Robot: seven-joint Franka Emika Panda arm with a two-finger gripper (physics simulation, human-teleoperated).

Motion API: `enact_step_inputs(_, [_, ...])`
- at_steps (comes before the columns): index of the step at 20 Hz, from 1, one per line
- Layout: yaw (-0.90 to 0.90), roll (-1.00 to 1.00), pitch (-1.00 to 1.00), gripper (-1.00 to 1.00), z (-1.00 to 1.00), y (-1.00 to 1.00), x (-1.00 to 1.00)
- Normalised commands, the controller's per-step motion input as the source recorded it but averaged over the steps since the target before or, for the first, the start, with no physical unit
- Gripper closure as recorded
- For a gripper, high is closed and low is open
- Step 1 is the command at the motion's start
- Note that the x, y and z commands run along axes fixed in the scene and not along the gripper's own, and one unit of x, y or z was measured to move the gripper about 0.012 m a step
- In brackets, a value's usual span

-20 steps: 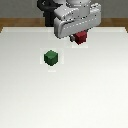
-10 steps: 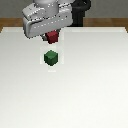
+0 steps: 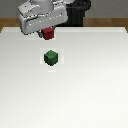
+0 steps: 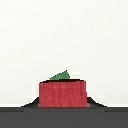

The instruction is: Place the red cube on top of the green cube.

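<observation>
Carry step: the gripper (image 3: 47, 34) hangs above the table (image 3: 95, 90) with its fingers closed on the red cube (image 3: 48, 33), held clear of the surface. The green cube (image 3: 51, 58) sits on the table, apart from the load, a corner peeking past it in the wrist view. Next move, as I judge it: centre red directly over green, then descend square before letting go.

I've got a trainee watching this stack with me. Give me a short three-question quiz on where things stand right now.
1. True or false: the red cube rests on the green cube.
2. What is the gripper holding? A) red cube B) green cube C) nothing
3. In the wrist view, which cube's corner peeks out behind the red cube?

Key: 1 false, it is held above the table, apart from the green cube. 2 A. 3 the green cube.
</observation>
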Motion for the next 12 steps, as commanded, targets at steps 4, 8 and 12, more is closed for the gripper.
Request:
enact_step_inputs(4, [0.00,0.00,0.00,1.00,-0.25,0.25,0.00])
enact_step_inputs(8, [0.00,0.00,0.00,1.00,-0.25,0.00,0.00])
enact_step_inputs(12, [0.00,0.00,0.00,1.00,-0.75,0.00,0.00])
